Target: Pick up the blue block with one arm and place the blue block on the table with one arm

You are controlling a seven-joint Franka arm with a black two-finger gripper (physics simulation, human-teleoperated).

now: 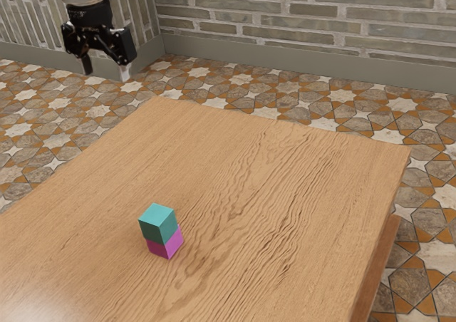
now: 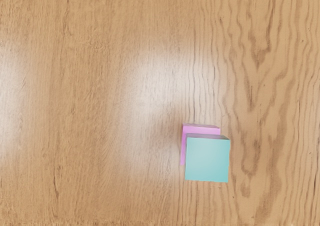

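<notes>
One blue block [image 1: 159,224] sits on one pink block [image 1: 166,248], the two stacked on the table [image 1: 299,194], left of centre and near in the exterior view. One gripper [image 1: 106,68] hangs far and left there, its two fingers wide apart.

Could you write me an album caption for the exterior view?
A blue-green block sits atop a magenta block on a wooden table, the robot's open gripper raised clear of both.

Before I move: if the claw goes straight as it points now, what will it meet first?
Pointing down, the claw would probably meet the wooden tabletop first; depth is unclear, so it might clip the nearby teal block.
</notes>
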